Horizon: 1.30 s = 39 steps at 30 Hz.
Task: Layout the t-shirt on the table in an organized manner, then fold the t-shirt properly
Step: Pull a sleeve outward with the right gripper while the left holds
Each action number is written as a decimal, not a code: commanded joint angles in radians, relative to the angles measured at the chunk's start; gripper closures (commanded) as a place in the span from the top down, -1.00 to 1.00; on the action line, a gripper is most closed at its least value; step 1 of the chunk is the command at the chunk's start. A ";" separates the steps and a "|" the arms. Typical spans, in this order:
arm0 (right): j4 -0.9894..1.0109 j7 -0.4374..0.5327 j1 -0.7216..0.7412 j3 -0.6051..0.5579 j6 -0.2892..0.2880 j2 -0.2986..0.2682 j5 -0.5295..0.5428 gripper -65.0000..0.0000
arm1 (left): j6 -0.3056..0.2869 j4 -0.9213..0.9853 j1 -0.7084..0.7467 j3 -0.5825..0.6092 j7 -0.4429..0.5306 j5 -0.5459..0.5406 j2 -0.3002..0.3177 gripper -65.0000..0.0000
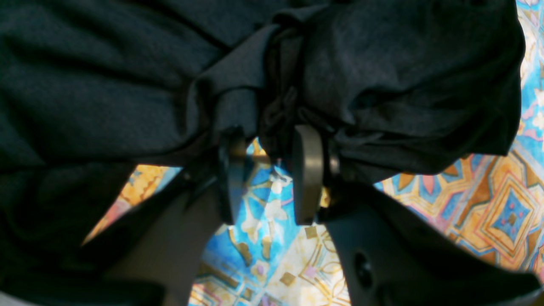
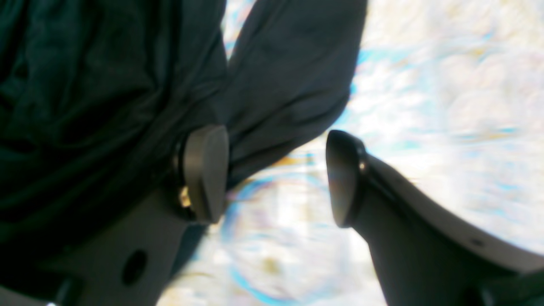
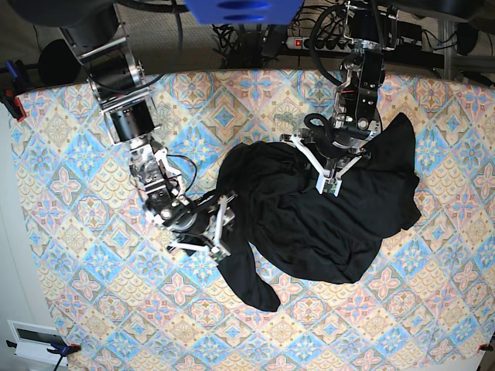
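Observation:
The black t-shirt point(image 3: 325, 224) lies crumpled right of the middle of the table point(image 3: 77, 154), with one sleeve trailing toward the front point(image 3: 251, 282). My left gripper point(image 3: 329, 182) sits on the shirt's upper middle. In the left wrist view that gripper point(image 1: 270, 170) is open, and the tablecloth point(image 1: 272, 238) shows through the gap. Bunched fabric point(image 1: 382, 85) hangs around and just beyond the fingertips. My right gripper point(image 3: 222, 229) is at the shirt's left edge. In the right wrist view it point(image 2: 274, 178) stands wide open, with dark fabric point(image 2: 106, 106) behind one finger point(image 2: 206, 174) and nothing between the fingers.
A power strip point(image 3: 305, 42) and cables run behind the table's far edge. Red clamps point(image 3: 11, 100) hold the cloth at the left corners. A white device point(image 3: 35, 340) sits off the front-left corner. Patterned cloth stretches along the left and the front of the shirt.

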<state>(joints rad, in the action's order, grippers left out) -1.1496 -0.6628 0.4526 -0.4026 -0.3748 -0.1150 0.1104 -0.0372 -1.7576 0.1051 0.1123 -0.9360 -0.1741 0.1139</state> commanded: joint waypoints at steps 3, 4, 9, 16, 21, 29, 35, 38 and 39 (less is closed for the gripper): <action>0.035 0.044 0.036 0.006 0.004 0.001 0.008 0.09 | 0.000 -0.021 -0.012 -0.003 0.019 -0.002 0.002 -0.40; 0.052 0.053 0.036 0.006 0.004 0.001 0.008 0.09 | 0.000 -0.021 -0.012 -0.003 0.019 -0.002 0.002 -0.40; 0.139 0.074 0.038 0.006 0.004 0.001 0.007 0.09 | 0.000 -0.021 -0.012 -0.003 0.021 -0.002 0.000 -0.40; 0.168 0.082 0.038 0.003 0.006 0.001 0.007 0.00 | 0.000 -0.021 -0.012 -0.003 0.021 -0.002 0.000 -0.40; 0.156 0.082 0.031 0.008 0.006 0.001 0.007 -0.65 | 0.000 -0.020 -0.017 -0.003 0.021 -0.002 0.000 -0.40; -0.033 0.068 -0.097 0.066 0.006 -0.051 0.008 -1.00 | 0.000 -0.021 -0.032 -0.004 0.022 -0.002 0.000 -0.40; -0.346 -0.062 -0.257 0.265 0.003 -0.099 0.010 -1.00 | 0.000 -0.021 -0.064 -0.043 0.024 -0.002 -0.004 -0.40; -0.476 -0.082 -0.358 0.333 0.003 -0.147 0.010 -1.00 | 0.000 -0.018 -0.091 -0.085 0.024 -0.002 -0.032 -0.40; -0.518 -0.082 -0.400 0.360 0.003 -0.171 0.010 -1.00 | 0.000 -0.018 -0.101 -0.101 0.024 -0.002 -0.041 -0.40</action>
<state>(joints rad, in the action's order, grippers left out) -1.6485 -0.7609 0.0364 -0.0586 -0.3828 -0.2634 0.1261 -0.0376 -1.7576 0.0189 0.0139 -0.9287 -0.1719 0.0719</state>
